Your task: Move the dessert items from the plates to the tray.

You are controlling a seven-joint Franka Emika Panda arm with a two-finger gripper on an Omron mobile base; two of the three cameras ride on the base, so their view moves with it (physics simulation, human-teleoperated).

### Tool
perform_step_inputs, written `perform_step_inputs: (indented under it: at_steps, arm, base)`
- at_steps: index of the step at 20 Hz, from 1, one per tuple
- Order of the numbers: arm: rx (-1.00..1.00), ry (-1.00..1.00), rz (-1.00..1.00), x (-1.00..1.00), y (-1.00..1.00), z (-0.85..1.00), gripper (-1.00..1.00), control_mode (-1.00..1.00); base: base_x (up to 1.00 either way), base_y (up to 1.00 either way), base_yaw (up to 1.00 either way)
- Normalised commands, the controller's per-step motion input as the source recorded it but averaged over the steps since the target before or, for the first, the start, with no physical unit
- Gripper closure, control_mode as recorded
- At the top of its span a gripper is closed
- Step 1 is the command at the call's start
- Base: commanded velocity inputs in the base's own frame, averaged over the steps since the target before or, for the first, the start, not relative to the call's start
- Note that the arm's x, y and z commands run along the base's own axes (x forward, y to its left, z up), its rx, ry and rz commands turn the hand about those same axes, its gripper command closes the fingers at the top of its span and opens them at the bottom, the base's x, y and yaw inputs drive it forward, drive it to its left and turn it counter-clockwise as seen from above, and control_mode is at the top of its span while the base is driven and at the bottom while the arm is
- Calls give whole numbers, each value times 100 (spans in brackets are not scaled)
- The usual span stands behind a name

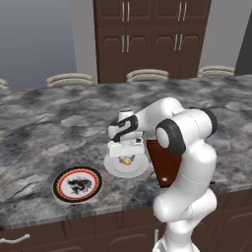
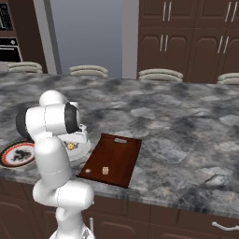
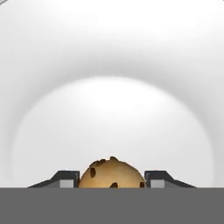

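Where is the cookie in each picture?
Left base view: cookie just left of centre, on the white plate under the end effector.
Right base view: cookie at left, beside the arm.
Hand view: cookie bottom centre.
Shared landmark: the white plate.

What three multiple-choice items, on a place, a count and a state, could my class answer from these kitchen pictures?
1. Where is the cookie? A on the white plate; B in a drawer; C on a stool.
2. How many plates sit on the counter? A one; B two; C four.
3. The gripper is: A wide open; B closed around the cookie; C gripping a spoon.
Key: A, the white dish lies under it; B, the white plate and the patterned plate; B, its fingers press the cookie's two sides.
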Motion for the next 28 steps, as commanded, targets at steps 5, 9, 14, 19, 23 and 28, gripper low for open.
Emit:
perform_step_inputs:
  at_steps: [5,9,14,19,23,28]
  arm:
    - [0,0,0,0,-7,27,100,-100]
    - [0,0,0,-3,-46,54,100,-100]
    - [0,2,0,1,-66,35,100,-100]
    - [0,3,0,0,-87,1,100,-100]
    - [0,2,0,0,-83,0,100,-100]
    - [0,1,0,0,-80,0,100,-100]
  base:
    - [0,0,0]
    - [0,0,0]
    - [0,0,0]
    - [0,0,0]
    - [0,0,0]
    - [0,0,0]
